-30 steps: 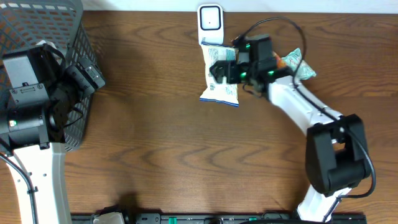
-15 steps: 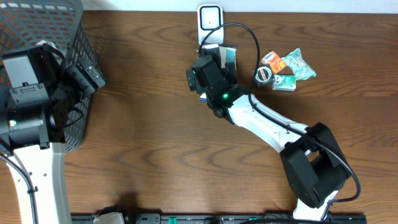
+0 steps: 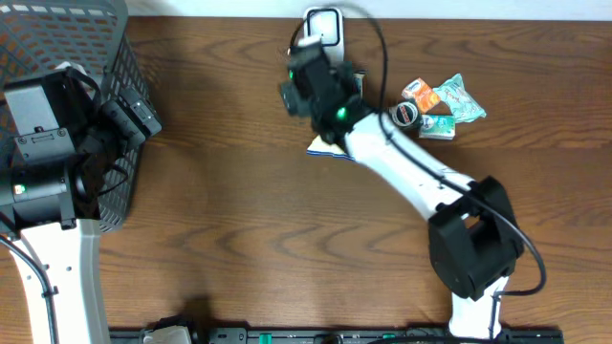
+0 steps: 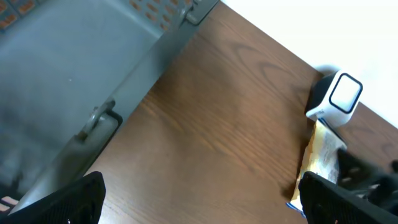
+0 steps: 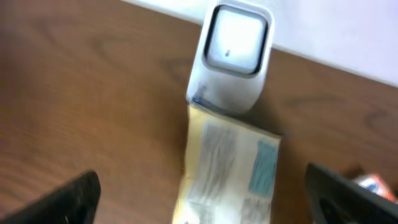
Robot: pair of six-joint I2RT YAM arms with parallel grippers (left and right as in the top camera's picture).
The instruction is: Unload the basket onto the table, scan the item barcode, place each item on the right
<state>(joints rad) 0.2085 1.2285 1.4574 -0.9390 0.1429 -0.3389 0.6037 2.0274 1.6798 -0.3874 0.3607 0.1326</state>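
Top-down, 2 wrist cams: shared scanner [image 5: 235, 53]

The packet [image 5: 230, 174] lies on the table [image 5: 81, 93], its far end touching the scanner [image 5: 235, 56].

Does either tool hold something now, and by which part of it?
Nothing is held. The left tool and the right tool are both open; the packet lies on the table, before the scanner.
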